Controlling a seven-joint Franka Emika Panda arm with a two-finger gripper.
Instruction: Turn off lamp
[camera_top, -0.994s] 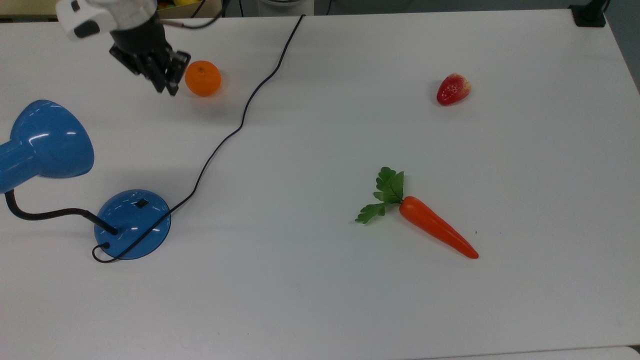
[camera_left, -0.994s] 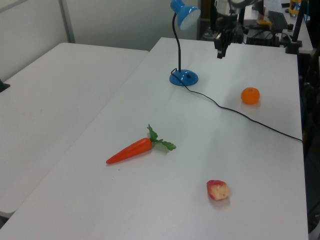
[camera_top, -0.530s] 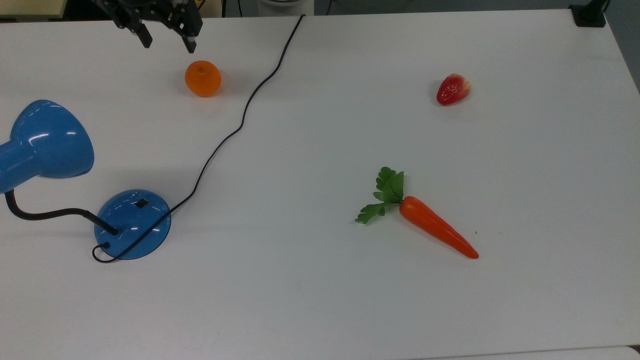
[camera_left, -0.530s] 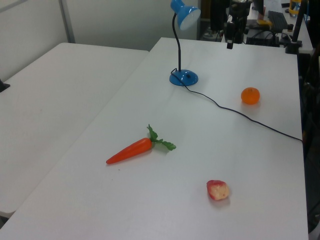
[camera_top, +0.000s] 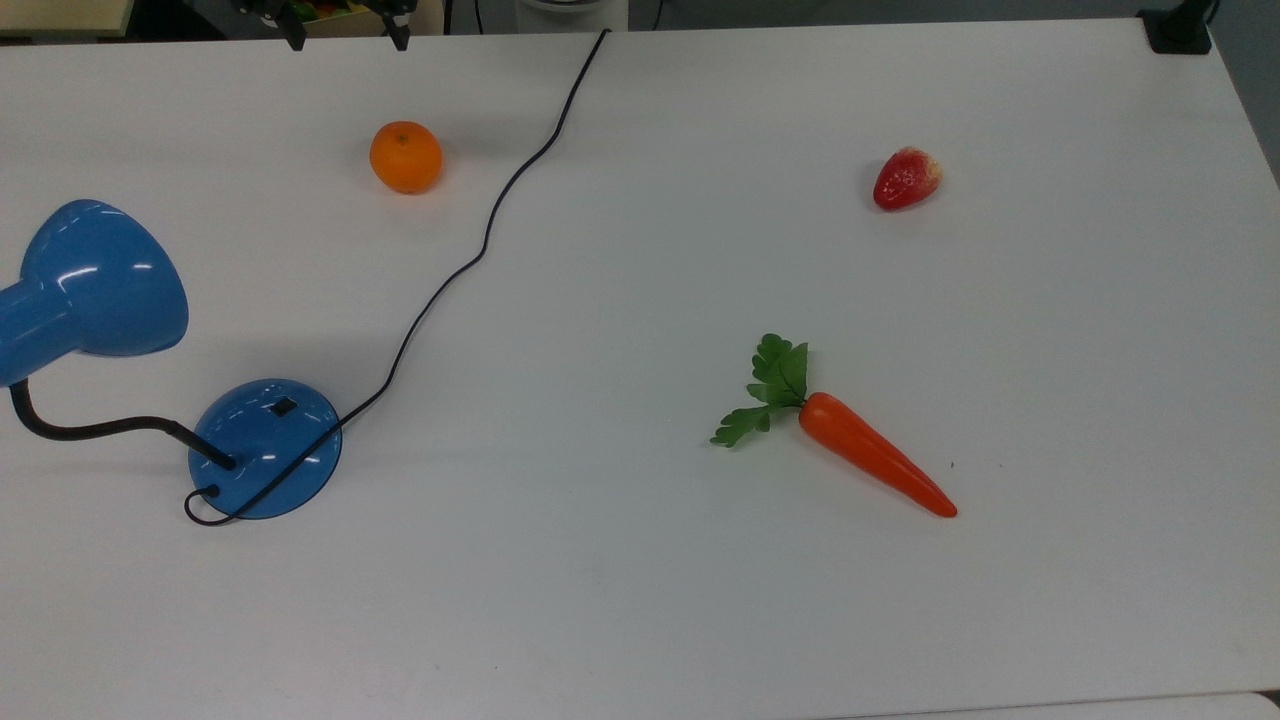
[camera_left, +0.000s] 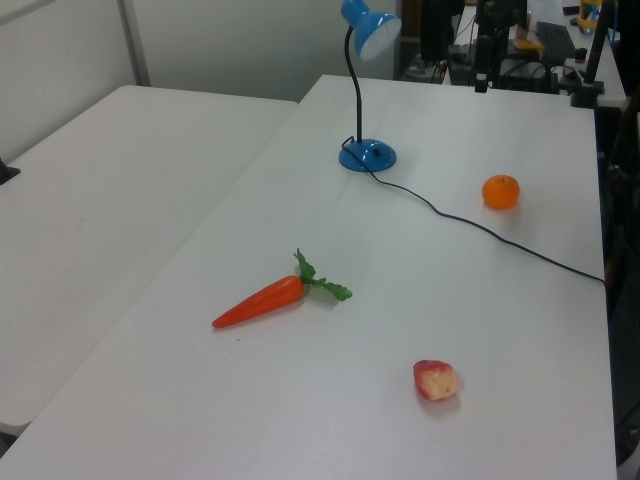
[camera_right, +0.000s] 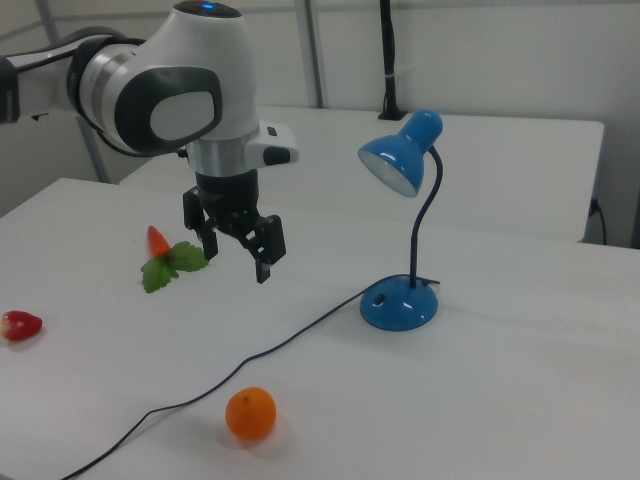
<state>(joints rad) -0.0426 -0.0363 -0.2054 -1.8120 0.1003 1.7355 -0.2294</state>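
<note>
The blue lamp stands at the top view's left, with its round base (camera_top: 265, 450) on the table and its cone shade (camera_top: 100, 280) held up on a black bendy neck. A small black switch (camera_top: 284, 407) sits on top of the base. The black cord (camera_top: 490, 220) runs from the base to the table's far edge. My gripper (camera_top: 345, 35) is open at the top view's upper edge, far from the base. In the right view the gripper (camera_right: 238, 258) hangs open above the table, left of the lamp base (camera_right: 398, 305), with nothing between its fingers.
An orange (camera_top: 405, 157) lies between the gripper and the lamp. A carrot (camera_top: 870, 465) and a strawberry (camera_top: 906, 178) lie on the top view's right half. The white table (camera_top: 640, 620) is bare along its near side.
The gripper has pulled away from beside the orange toward the top view's upper edge. Its fingers have spread from close together to wide apart. The lamp and the fruit have not moved.
</note>
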